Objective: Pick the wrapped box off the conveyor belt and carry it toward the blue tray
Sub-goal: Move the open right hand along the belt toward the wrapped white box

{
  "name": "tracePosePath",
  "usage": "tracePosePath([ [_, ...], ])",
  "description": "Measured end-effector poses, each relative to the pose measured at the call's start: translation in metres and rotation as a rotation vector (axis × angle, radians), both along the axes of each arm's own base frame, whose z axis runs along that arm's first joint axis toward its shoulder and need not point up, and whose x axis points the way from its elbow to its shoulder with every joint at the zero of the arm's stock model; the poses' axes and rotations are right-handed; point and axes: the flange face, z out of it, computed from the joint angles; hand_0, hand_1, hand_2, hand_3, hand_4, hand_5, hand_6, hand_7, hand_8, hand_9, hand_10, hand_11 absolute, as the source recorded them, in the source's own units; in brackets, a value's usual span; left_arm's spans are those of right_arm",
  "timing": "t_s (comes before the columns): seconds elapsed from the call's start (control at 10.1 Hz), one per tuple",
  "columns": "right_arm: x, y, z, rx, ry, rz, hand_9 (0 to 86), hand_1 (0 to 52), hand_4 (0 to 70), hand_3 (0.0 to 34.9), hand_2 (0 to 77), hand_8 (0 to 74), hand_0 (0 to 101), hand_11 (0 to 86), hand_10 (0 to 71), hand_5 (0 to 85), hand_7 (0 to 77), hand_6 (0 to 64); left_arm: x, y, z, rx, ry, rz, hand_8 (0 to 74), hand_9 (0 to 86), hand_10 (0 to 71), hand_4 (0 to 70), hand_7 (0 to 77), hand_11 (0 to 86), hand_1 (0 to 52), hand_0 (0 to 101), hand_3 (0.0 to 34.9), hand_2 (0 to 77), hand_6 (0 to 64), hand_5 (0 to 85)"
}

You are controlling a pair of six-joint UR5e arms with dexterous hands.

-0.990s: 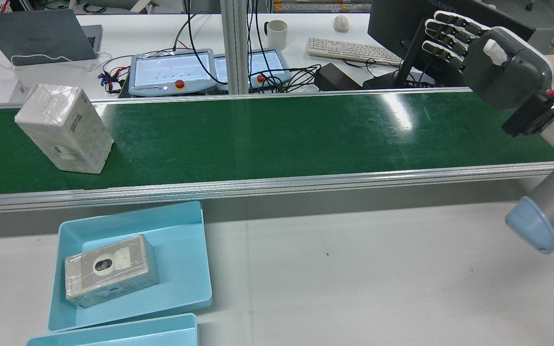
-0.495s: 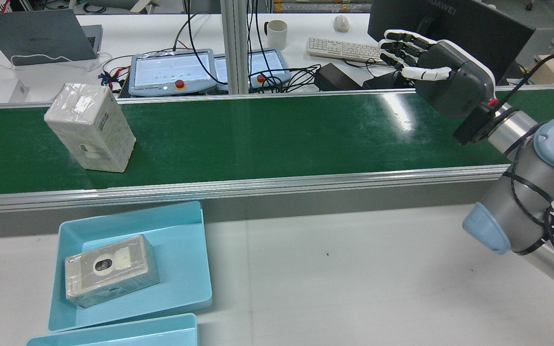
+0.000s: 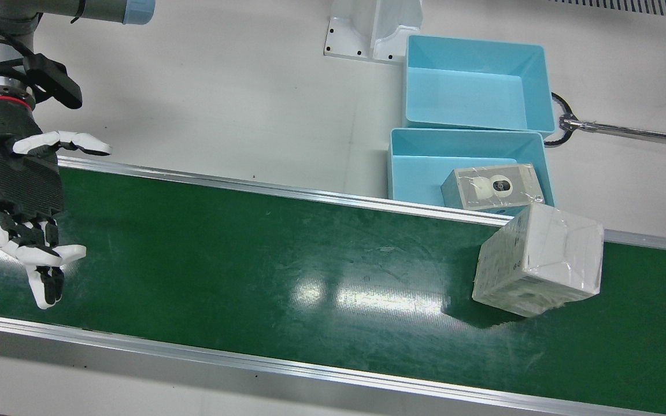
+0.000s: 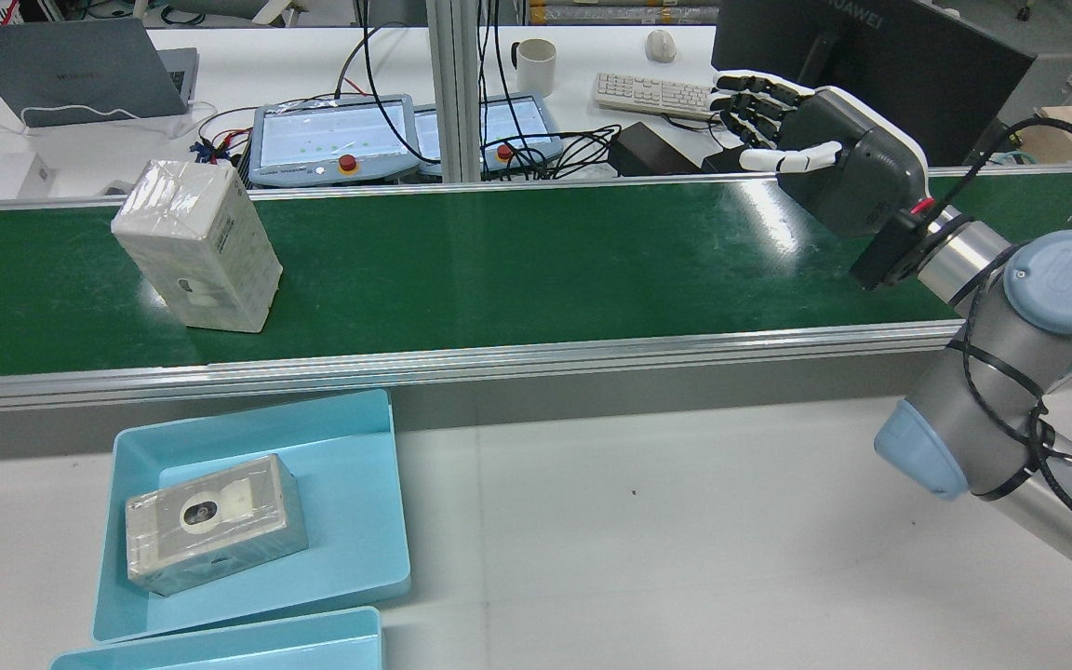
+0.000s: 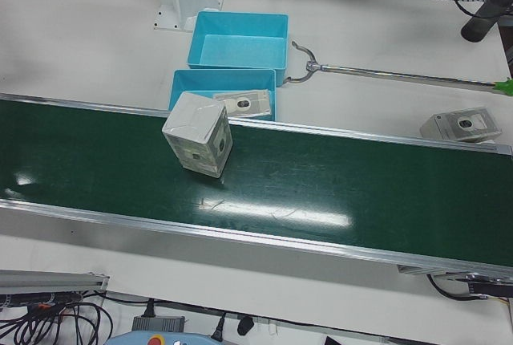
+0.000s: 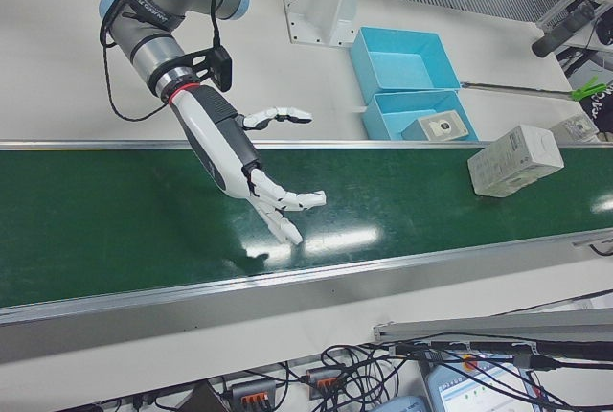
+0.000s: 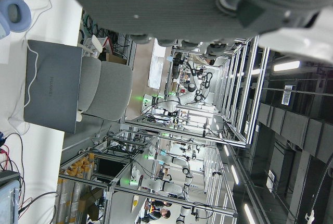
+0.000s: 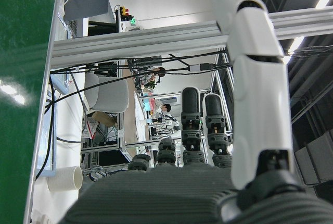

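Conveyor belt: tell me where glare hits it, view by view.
Front view: bright patches on the conveyor belt near the middle, left of the wrapped box. Rear view: a white streak on the belt below the right hand. Left-front view: a long pale band along the near side. Right-front view: a small highlight below the hand.

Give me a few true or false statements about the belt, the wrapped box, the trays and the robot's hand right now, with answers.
1. The right hand holds the wrapped box. False: it is open, far along the conveyor belt.
2. The wrapped box stands on the belt. True.
3. Both blue trays are empty. False: the near blue tray holds a packaged item; the second tray looks empty.
4. The trays sit off the belt. True.
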Motion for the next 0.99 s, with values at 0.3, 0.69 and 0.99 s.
tracePosePath([
  [0.3,-0.002,0.010,-0.007,-0.017,0.028,-0.007,4.9,19.6,9.3,6.8,19.1,0.0,51,2.2,0.0,19.6,22.4,5.5,0.000,0.000,0.000,0.000,0.000,0.000,0.5,0.0,0.5,0.0,0.5,0.5,0.0,0,0.0,1.1,0.0,1.1],
  [0.69,-0.004,0.015,-0.012,-0.011,0.028,-0.017,2.2,17.5,5.4,8.6,13.6,0.0,50,1.6,0.0,13.6,15.8,1.1,0.000,0.000,0.000,0.000,0.000,0.000,0.5,0.0,0.5,0.0,0.5,0.0,0.0,0,0.0,1.1,0.0,1.1],
  [0.99,-0.011,0.017,-0.013,0.000,0.017,-0.030,2.2,16.4,5.4,2.2,12.0,0.0,48,1.6,0.0,13.6,13.1,1.6,0.000,0.000,0.000,0.000,0.000,0.000,0.5,0.0,0.5,0.0,0.5,0.0,0.0,0,0.0,1.1,0.0,1.1],
])
